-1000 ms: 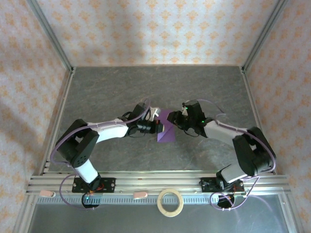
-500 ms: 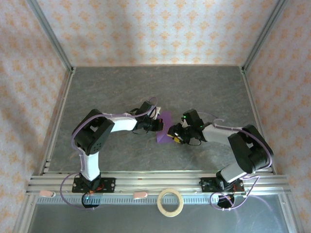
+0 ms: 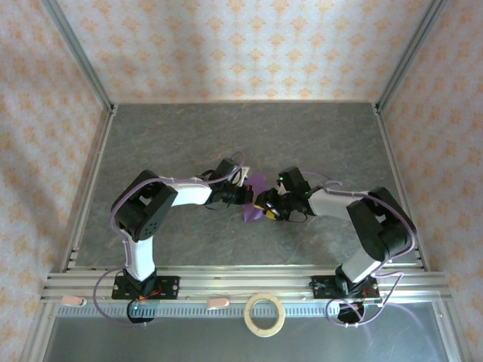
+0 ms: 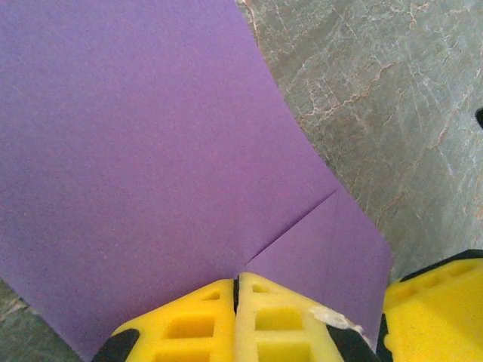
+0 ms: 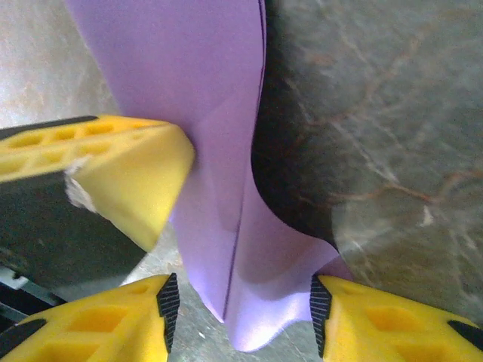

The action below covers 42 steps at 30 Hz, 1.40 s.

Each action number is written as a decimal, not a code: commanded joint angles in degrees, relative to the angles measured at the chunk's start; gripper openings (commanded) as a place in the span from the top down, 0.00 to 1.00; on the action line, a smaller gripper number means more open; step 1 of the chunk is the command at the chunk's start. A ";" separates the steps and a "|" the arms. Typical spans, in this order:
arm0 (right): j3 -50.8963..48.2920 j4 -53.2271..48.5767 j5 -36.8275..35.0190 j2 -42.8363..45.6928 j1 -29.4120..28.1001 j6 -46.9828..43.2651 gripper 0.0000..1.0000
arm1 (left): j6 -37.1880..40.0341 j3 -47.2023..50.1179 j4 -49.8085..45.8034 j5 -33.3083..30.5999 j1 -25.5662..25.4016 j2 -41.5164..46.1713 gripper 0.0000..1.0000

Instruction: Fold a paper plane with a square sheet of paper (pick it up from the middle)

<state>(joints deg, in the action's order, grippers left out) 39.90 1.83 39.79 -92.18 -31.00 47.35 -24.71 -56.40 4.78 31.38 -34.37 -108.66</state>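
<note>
The purple square sheet of paper [image 3: 256, 188] stands off the grey table at its middle, folded, with a slanting flap edge [image 4: 290, 226]; it has no paper plane shape. My left gripper [image 3: 246, 196] is shut, pressing on the sheet's near edge, yellow pads [image 4: 204, 320] pressed together. My right gripper [image 3: 266, 210] comes from the right and is open. Its black-ribbed pads [image 5: 167, 302] stand either side of the sheet's hanging lower tip [image 5: 253, 309]. The right-hand pad is at the paper's edge. The left gripper's yellow finger [image 5: 121, 170] lies against the sheet just above.
A tan tape ring [image 3: 265, 314] lies on the front rail between the arm bases. Aluminium frame posts and patterned walls enclose the grey table [image 3: 189, 143]. Both arms' elbows are bent out at the sides of the table.
The right gripper has dropped and slid towards the front rail, to the sheet's lower tip, its jaws widening. The left arm has drawn its elbow in, now pressing down on the paper.
</note>
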 commanded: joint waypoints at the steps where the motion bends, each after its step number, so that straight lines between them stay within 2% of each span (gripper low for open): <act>1: 1.53 3.59 -2.59 -0.78 -0.24 0.57 0.47 | 1.64 1.43 -1.92 0.81 0.14 -0.39 1.00; 11: 1.66 12.47 0.66 -3.58 3.47 0.02 0.48 | 2.03 2.03 -1.73 1.19 0.09 -2.10 1.00; 19: 4.54 12.34 3.71 -7.93 4.61 -3.55 0.61 | 1.69 1.74 -1.51 1.51 0.12 -2.34 1.00; 26: 3.90 12.64 2.89 -8.61 5.41 -5.35 0.74 | 1.33 1.29 -1.46 1.89 0.18 -1.40 1.00; 30: 3.02 14.13 2.04 -8.09 5.50 -6.20 0.87 | 1.09 0.98 -1.26 2.46 0.12 -1.13 1.00; 35: 1.44 15.71 -0.78 -5.02 5.51 -8.07 0.97 | -0.07 0.96 -0.73 3.14 0.15 2.49 1.00; 39: 0.47 13.90 -4.96 1.58 5.45 -11.62 1.00 | -3.02 2.70 2.51 2.67 0.13 8.49 0.84; 42: 2.16 4.97 -16.56 8.52 3.36 -17.78 1.00 | -5.74 5.33 4.96 -1.12 0.13 15.48 0.75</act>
<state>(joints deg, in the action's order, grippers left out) 40.62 12.25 34.48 -89.84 -26.26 36.36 -27.46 -52.56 5.93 33.08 -34.13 -99.31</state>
